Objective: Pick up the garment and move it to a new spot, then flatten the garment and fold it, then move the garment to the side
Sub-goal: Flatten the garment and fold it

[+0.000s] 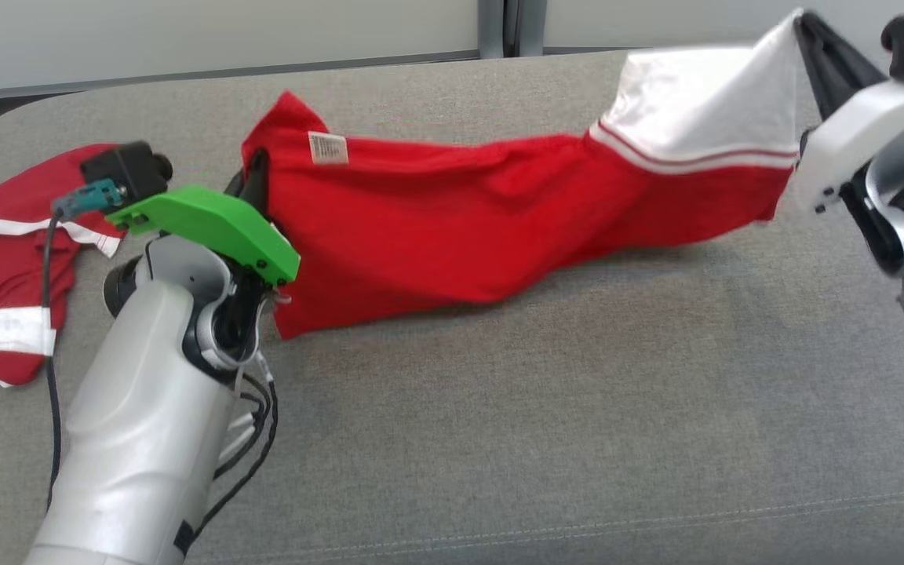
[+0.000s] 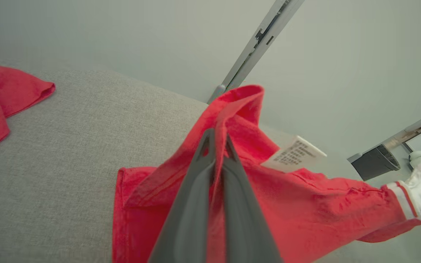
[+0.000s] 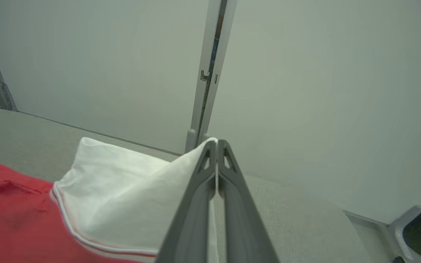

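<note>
Grey woven upholstery (image 1: pixel 577 408), coarse and flat, lies nearest. Just above it the red garment (image 1: pixel 460 227) hangs stretched. The left gripper (image 1: pixel 257 169) at nine o'clock is clamped on a hem corner. The right gripper (image 1: pixel 801 27) at two o'clock is pinched on the white band. Both bites look thin, so a hard pull could slip the soft, creased knit free. The sagging middle may also drag and bunch. A second red garment (image 1: pixel 5 259) lies crumpled beyond the left gripper at nine o'clock.

Perhaps two garments (image 1: pixel 499 227) (image 1: pixel 5 259), two hands (image 1: pixel 256 176) (image 1: pixel 803 23)
</note>
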Motion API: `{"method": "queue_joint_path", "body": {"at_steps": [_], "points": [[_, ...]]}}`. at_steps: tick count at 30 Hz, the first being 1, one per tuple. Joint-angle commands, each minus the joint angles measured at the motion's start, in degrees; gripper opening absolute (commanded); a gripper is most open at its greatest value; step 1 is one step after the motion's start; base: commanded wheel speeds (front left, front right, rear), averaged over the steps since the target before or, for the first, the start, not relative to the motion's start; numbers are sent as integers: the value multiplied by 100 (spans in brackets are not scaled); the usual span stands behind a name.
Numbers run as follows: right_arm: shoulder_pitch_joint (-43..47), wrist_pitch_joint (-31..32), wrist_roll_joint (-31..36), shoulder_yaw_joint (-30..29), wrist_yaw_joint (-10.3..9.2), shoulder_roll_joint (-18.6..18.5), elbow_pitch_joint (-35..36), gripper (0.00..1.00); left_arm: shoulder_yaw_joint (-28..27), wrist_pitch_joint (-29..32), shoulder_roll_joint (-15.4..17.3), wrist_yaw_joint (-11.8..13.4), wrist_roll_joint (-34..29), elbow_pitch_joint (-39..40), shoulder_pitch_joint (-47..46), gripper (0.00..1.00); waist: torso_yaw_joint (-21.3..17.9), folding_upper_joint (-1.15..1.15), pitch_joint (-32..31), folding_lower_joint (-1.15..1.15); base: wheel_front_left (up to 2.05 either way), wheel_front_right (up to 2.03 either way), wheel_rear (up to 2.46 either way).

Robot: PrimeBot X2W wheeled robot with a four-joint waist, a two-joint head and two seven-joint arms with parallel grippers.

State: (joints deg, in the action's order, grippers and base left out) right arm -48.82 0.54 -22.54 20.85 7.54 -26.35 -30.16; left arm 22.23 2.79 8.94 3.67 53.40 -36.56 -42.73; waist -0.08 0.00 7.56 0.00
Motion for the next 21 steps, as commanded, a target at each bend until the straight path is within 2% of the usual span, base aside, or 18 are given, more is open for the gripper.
{"method": "queue_joint_path", "body": {"at_steps": [1, 4, 8, 16, 17, 18, 19, 20, 21], "points": [[123, 40, -61, 15, -10, -23, 49, 0, 31, 36, 19, 48, -24, 49, 114, 0, 17, 0, -11, 0, 0, 0, 0], [629, 445, -314, 141, -10, -292, 312, 0, 181, 409, 126, 151, -10, 213, 520, 0, 62, 0, -34, 0, 0, 0, 0], [1148, 791, -552, 245, -10, -462, 583, 0, 341, 803, 200, 302, 40, 497, 940, 0, 127, 0, -19, 0, 0, 0, 0], [1602, 1078, -687, 532, -10, -395, 778, 0, 570, 1308, 224, 624, 98, 771, 1435, 0, 183, 0, 94, 0, 0, 0, 0], [1624, 1091, -687, 576, -10, -378, 755, 0, 596, 1314, 244, 654, 65, 764, 1470, 26, 186, 0, 104, 0, 0, 0, 0], [1625, 1091, -632, 634, -10, -379, 742, 0, 592, 1292, 249, 689, 47, 766, 1494, 100, 190, 0, 111, 0, 0, 0, 0], [1618, 1044, -586, 655, -10, -382, 725, 69, 587, 1275, 252, 708, 42, 759, 1520, 100, 192, 0, 115, 0, 0, 0, 0], [1619, 1015, -570, 659, -10, -361, 681, 100, 598, 1251, 271, 727, 12, 756, 1536, 100, 194, 0, 114, 0, 0, 0, 0], [1615, 961, -542, 659, -10, -342, 658, 100, 599, 1227, 280, 737, -6, 755, 1555, 100, 198, 0, 108, 0, 0, 0, 0]]}}
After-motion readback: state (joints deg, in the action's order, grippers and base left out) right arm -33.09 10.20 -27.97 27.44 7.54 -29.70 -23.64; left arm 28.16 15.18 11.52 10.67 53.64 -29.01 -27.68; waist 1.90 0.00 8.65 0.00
